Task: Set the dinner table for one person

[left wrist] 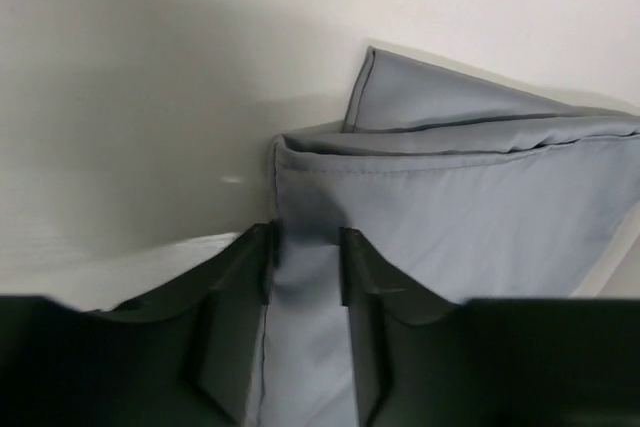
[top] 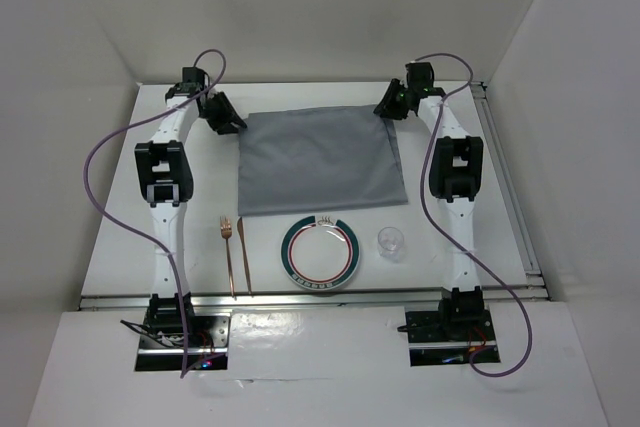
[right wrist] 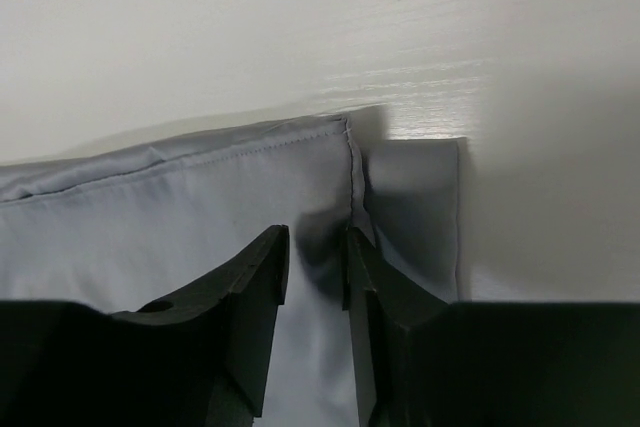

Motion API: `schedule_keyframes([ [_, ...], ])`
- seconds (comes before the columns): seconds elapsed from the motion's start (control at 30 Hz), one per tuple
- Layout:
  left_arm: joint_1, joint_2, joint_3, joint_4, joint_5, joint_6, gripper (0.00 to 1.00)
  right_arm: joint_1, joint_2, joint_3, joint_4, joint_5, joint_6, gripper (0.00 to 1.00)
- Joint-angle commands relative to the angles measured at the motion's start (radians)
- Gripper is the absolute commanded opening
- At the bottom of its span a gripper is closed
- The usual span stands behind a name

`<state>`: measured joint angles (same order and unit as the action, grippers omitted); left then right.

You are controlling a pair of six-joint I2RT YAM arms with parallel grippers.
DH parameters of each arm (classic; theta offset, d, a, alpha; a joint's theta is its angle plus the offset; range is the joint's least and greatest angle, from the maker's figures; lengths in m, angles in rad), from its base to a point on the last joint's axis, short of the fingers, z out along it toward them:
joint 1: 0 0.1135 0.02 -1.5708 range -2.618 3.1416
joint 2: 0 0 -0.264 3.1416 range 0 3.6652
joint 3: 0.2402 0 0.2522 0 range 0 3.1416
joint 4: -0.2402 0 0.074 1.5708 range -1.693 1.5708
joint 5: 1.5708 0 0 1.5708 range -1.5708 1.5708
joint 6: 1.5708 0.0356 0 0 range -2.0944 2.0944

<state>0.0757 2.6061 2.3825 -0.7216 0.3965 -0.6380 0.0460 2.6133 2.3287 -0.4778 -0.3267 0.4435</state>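
The dinner table (top: 310, 95) is a white tabletop. A grey rectangular cloth (top: 320, 159) lies spread in its middle. My left gripper (top: 228, 119) is at the cloth's far left corner, and in the left wrist view my left gripper (left wrist: 307, 247) has its jaws partly open, closing on the doubled-over cloth (left wrist: 450, 207). My right gripper (top: 390, 105) is at the far right corner, and in the right wrist view my right gripper (right wrist: 317, 247) is closing on the cloth (right wrist: 180, 207) beside its seam. A plate (top: 320, 254), a glass (top: 391, 242), a fork (top: 228, 247) and a knife (top: 246, 252) lie near the front edge.
White panels wall the table at the back and both sides. A metal rail (top: 320, 297) runs along the near edge and another rail (top: 510, 197) along the right side. Purple cables loop from both arms.
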Motion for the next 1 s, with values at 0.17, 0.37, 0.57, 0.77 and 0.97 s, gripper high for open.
schedule_keyframes([
  [0.17, -0.004, 0.025, 0.006, 0.063, 0.085, -0.014, 0.10, 0.002, -0.025, -0.012, 0.045, -0.081, -0.023, 0.05],
  [0.37, -0.004, -0.047, -0.005, 0.090, 0.119, -0.034, 0.00, 0.002, -0.113, -0.063, 0.090, -0.034, -0.014, 0.00],
  [0.57, -0.004, -0.138, -0.019, 0.139, 0.153, -0.034, 0.00, 0.002, -0.242, -0.167, 0.142, 0.084, 0.014, 0.00],
  [0.77, -0.013, -0.198, -0.049, 0.126, 0.163, -0.025, 0.00, -0.008, -0.387, -0.359, 0.249, 0.147, 0.053, 0.00],
  [0.97, -0.044, -0.167, -0.017, 0.139, 0.200, -0.026, 0.00, -0.008, -0.429, -0.445, 0.278, 0.192, 0.064, 0.00],
])
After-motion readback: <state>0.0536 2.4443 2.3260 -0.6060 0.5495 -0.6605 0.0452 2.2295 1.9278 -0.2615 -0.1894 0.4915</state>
